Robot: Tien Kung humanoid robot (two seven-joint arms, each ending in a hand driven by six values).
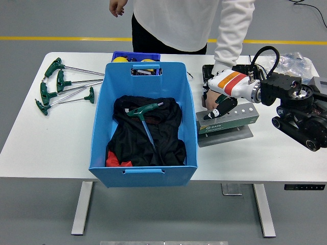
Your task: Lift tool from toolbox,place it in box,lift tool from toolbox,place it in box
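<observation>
The blue box (143, 120) stands in the middle of the white desk (46, 143), and everything else is placed around it. Inside it, on a heap of black cloth (145, 135), lies 1 green T-handle tool (144, 116), handle toward the far side and shaft pointing to the near wall. Just right of the box sits the grey toolbox (227, 120), a perforated metal block on a flat base. The right robot hand (218, 104) hangs over the toolbox's left end, fingers curled down onto its top beside a bit of green; whether they grip a tool there cannot be told. A person's hand (208, 97) rests against the toolbox just behind the robot hand. Left of the box, 5 more green T-handle wrenches (64, 87) lie fanned out on the desk. Behind the box's far wall is a smaller dark blue bin (135, 56). The person's other hand (117, 7) is raised well beyond the desk's far edge.
</observation>
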